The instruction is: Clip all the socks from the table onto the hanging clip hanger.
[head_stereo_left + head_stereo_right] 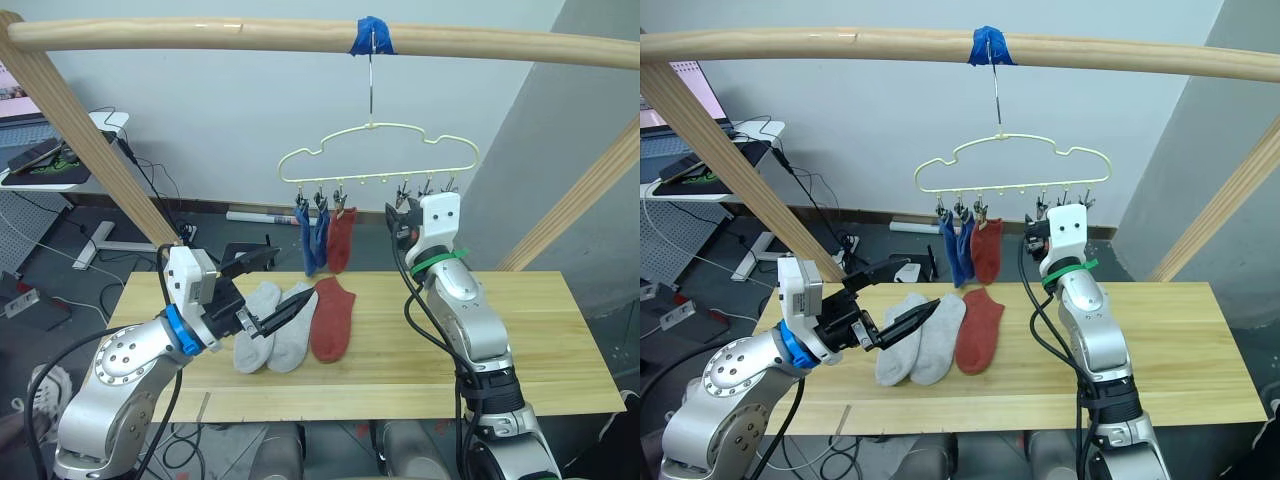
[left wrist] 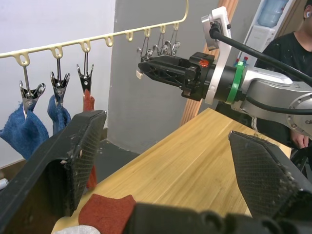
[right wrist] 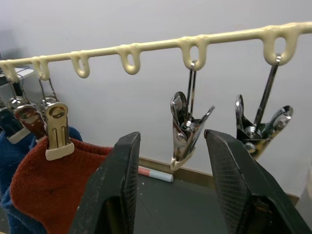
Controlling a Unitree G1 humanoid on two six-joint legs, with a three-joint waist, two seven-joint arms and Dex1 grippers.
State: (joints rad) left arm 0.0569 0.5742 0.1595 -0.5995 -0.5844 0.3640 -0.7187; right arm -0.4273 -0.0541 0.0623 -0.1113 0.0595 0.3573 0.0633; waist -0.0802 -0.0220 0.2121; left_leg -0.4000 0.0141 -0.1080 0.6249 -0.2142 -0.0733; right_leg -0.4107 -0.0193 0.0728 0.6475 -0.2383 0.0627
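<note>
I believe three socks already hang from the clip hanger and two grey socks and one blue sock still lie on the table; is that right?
Nearly: the third sock on the table is rust red, not blue, beside the two grey socks. The left eye view shows it. Three socks do hang from the clip hanger.

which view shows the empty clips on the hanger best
The right wrist view: two empty clips hang close up, just beyond the right tool. The eye views show them tiny on the clip hanger; the left wrist view shows them partly hidden.

Head stereo pair looks fwd/down over the surface [image 1: 540, 330] from mid range. Both wrist cams sit close, sharing the clip hanger [image 3: 161, 46].
</note>
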